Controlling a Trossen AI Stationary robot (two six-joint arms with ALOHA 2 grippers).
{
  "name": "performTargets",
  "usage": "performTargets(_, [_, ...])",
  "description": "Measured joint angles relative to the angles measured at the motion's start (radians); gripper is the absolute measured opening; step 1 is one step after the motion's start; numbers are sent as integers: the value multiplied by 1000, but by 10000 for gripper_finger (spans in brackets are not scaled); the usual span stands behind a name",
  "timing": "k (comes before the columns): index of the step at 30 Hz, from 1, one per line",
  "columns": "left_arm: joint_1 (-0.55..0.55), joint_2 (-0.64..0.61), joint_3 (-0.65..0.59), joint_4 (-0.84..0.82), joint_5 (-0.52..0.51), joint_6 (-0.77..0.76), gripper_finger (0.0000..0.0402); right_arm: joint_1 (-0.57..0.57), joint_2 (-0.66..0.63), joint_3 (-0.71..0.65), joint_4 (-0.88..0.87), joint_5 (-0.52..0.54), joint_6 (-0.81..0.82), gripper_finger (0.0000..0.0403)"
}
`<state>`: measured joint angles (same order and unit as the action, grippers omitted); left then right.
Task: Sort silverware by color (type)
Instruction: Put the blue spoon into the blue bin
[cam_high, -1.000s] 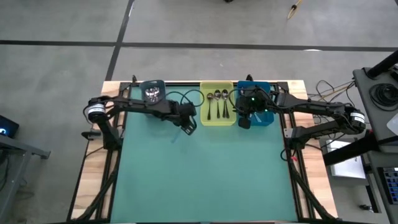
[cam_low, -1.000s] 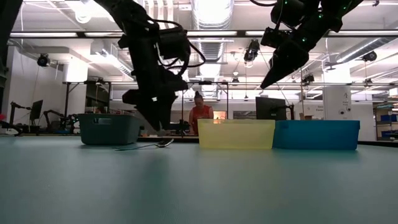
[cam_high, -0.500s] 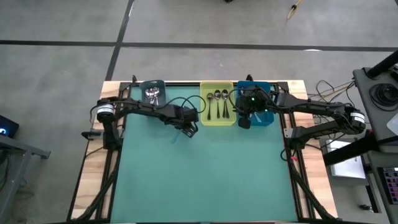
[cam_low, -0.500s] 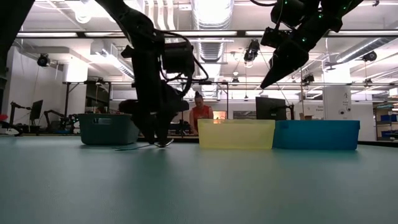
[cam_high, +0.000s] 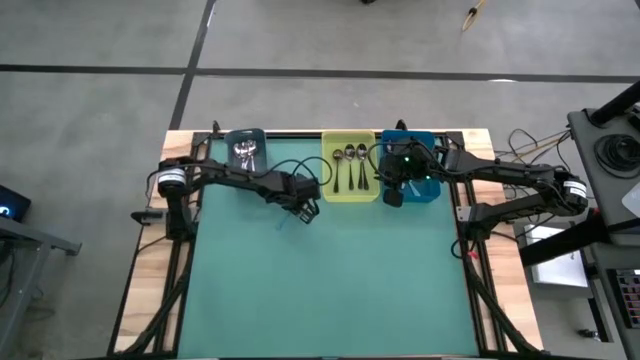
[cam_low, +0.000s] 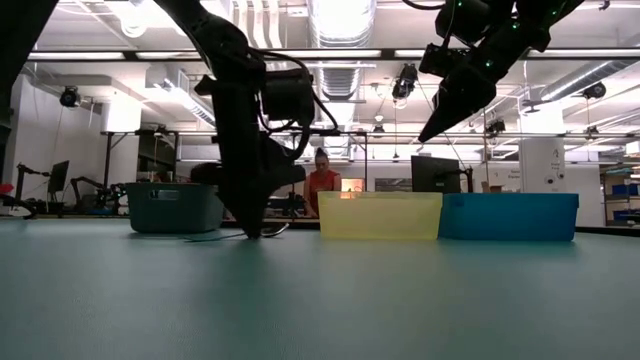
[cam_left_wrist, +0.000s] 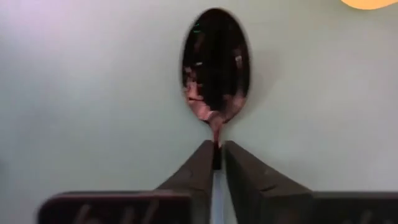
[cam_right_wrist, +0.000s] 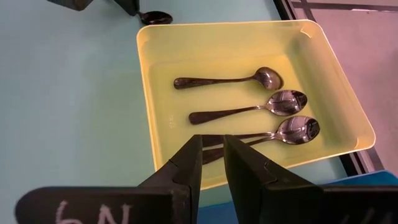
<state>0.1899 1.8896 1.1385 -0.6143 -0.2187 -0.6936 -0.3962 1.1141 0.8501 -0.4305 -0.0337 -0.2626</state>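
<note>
Pinching a spoon (cam_left_wrist: 215, 65) by its pale handle at the mat's upper centre, the left gripper (cam_left_wrist: 216, 163) was clamped | right gripper (cam_right_wrist: 211, 163) hung narrow, empty, above the blue bin (cam_high: 428, 190) | four spoons sat in the yellow tray (cam_right_wrist: 155, 74), some in the grey bin (cam_high: 230, 140) | sorting looked nearly done.

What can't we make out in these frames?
- Blue bin contents: high view, right arm covers it; low view shows only its wall.
- Spoon handle colour: left wrist view, left gripper closed over it.
- Grey bin spoon count: high view, too small.
</note>
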Motion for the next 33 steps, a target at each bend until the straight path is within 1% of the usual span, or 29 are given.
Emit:
performTargets(2, [-4, -1, 0, -5, -3, -20, 7, 0, 0, 0, 0, 0, 0, 59])
performTargets(8, [-29, -19, -5, -28, -37, -26, 2, 0, 0, 0, -1, 0, 0, 59])
performTargets(13, [-66, -82, 5, -44, -99, 6, 1, 0, 0, 0, 13, 0, 10, 59])
performTargets(15, [-89, -110, 11, -40, -154, 66, 1, 0, 0, 0, 48, -1, 26, 59])
performTargets(16, [-104, -124, 15, -37, -201, 104, 1, 0, 0, 0, 75, -3, 35, 59])
performTargets(18, [-140, -153, 31, -6, -320, 176, 1, 0, 2, 0, 149, -26, 51, 59])
performTargets(21, [-189, -185, 64, 62, -537, 284, 1, 1, 16, 0, 282, -60, 75, 59])
performTargets(23, [-206, -191, 89, 119, -647, 357, 1, 1, 35, 0, 354, -78, 80, 59])
performTargets(25, [-215, -192, 115, 165, -726, 426, 0, 4, 62, 0, 418, -79, 80, 58])
performTargets(27, [-220, -190, 146, 191, -761, 487, 0, 7, 97, 0, 477, -79, 80, 58])
performTargets(30, [-220, -183, 182, 195, -763, 531, 0, 16, 162, 0, 598, -78, 99, 58])
performTargets(33, [-219, -181, 190, 192, -766, 548, 0, 27, 230, -1, 729, -78, 147, 58])
